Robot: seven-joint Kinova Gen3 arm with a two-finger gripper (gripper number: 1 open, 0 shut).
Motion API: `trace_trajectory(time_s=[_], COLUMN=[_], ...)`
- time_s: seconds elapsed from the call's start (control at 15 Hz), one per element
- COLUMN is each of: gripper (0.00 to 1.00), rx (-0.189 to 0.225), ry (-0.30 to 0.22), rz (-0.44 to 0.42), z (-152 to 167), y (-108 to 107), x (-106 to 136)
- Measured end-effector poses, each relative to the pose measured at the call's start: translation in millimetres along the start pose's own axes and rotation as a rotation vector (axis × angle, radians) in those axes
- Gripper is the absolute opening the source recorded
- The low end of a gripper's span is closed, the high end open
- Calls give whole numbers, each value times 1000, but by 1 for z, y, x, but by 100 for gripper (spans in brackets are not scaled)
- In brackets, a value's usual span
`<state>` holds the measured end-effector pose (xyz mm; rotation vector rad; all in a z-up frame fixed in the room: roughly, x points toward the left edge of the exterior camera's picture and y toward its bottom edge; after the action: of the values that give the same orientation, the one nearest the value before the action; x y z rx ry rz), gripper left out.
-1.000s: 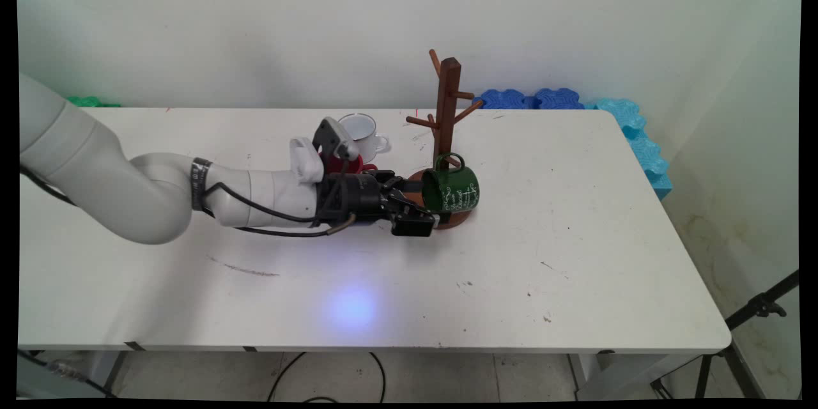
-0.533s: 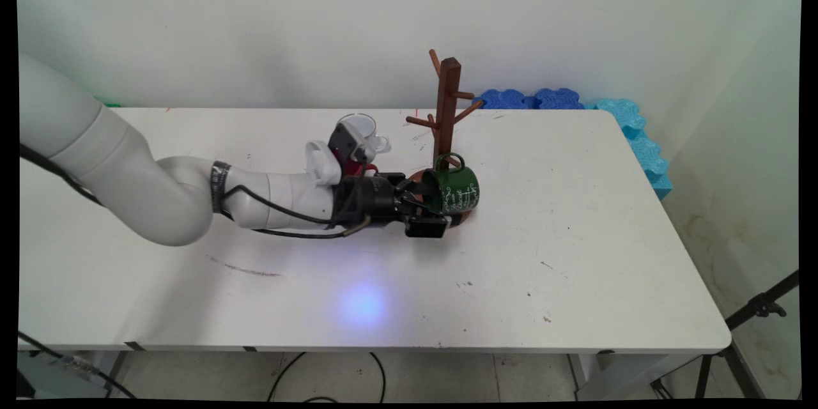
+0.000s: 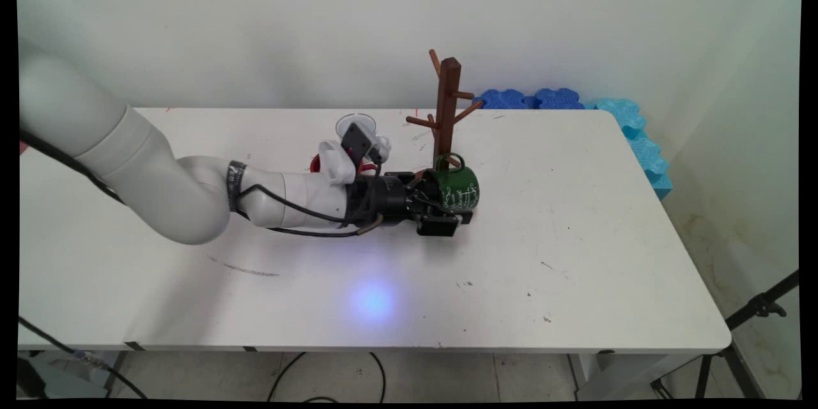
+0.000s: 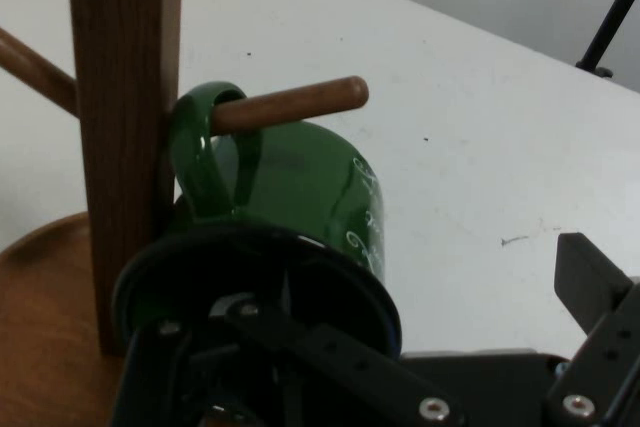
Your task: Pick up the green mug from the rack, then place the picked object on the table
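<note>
Since a second ago the arm has slid rightward, bringing the gripper (image 3: 441, 211) up to the green mug (image 3: 455, 190). On the main view, that mug hangs by its handle on a low peg of the wooden mug tree (image 3: 446, 108), on the white surface (image 3: 575, 236). A red mug (image 3: 316, 163) and a white mug (image 3: 358, 123) are mostly hidden behind the wrist. On the hand view, one finger (image 4: 300, 342) reaches into the green mug's (image 4: 310, 182) mouth, the other finger (image 4: 595, 287) outside; jaws spread, straddling the wall.
</note>
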<state>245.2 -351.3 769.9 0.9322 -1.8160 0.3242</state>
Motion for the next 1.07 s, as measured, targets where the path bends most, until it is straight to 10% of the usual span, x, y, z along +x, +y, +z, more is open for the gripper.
trace_trajectory(time_s=[0.27, 0.33, 1.07], gripper=[100, 0, 0], rx=[-2, -2, -21], ry=[-6, -8, -5], rz=[11, 16, 72], z=[6, 7, 9], y=[1, 1, 6], x=[1, 1, 3])
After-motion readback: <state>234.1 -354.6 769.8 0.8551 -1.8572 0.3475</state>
